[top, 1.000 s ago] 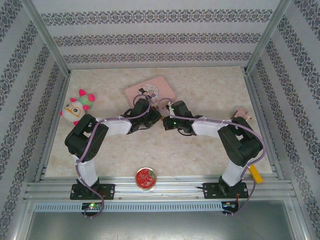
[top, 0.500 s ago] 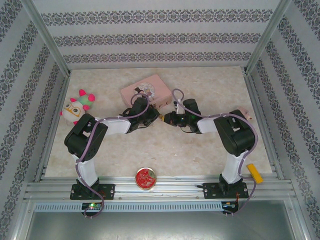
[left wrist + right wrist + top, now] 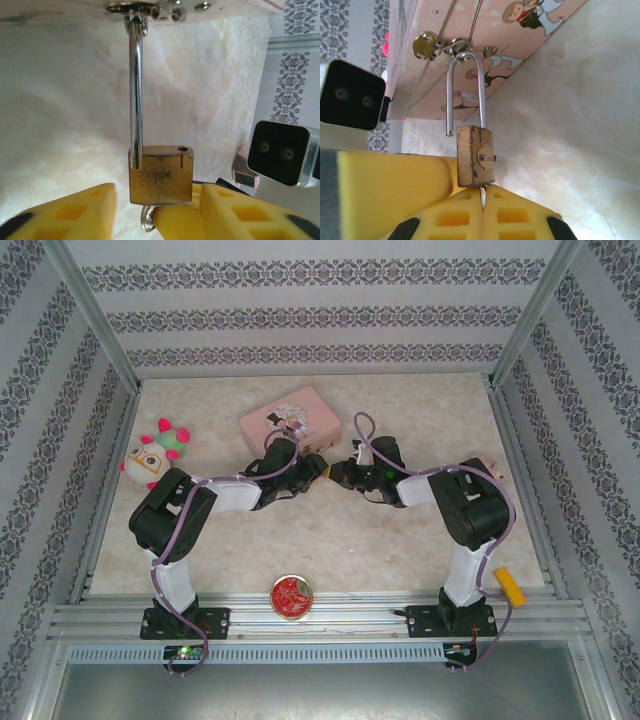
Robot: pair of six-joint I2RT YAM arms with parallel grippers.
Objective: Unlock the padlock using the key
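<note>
My left jaws stand partly open astride the padlock (image 3: 161, 172) body, with a gap on each side and nothing gripped. My right jaws are closed tight on the key (image 3: 482, 190), just under the padlock body. The shackle is hooked through the pink tin's (image 3: 415, 85) hasp, ahead of both jaws, with one leg free.

- pink tin (image 3: 290, 418) got tugged a little left and turned a bit
- right gripper turned, its fingertips hardly moved
- left gripper (image 3: 156, 207) popped its jaws apart; they were clamped a second ago
</note>
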